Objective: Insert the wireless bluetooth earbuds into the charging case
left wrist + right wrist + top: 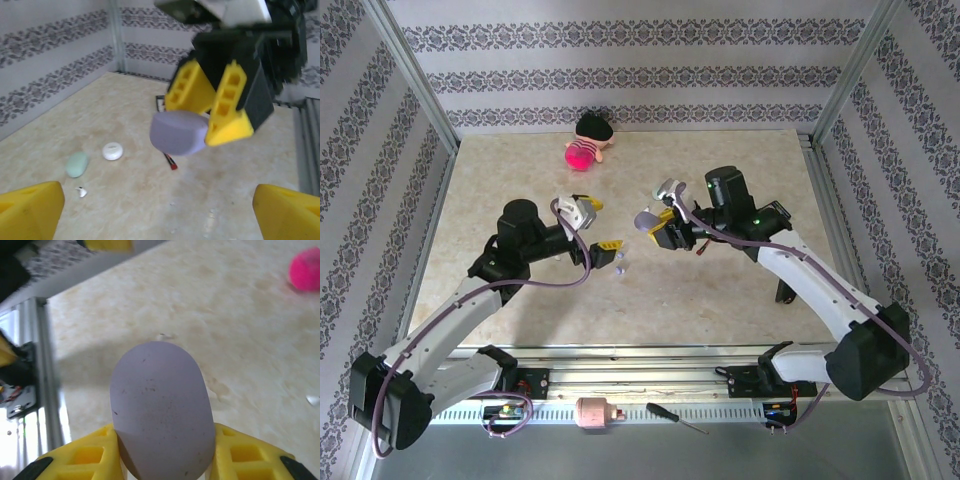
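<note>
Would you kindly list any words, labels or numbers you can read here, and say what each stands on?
No readable text anywhere.
Lavender case: plain, only small specks.
White case: a faint mark, too blurred to read.
Mint case: plain.

Beige marbled tabletop (520, 170) enclosed by patterned wallpaper walls (620, 75).

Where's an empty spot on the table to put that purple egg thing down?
Roomiest: the bare table along the front rail. Also the far right corner, and the far left beside the doll. Crowded: the middle, where the left pincer faces the right pincer holding the purple case, tiny earbuds, mint case and white case nearby.
</note>
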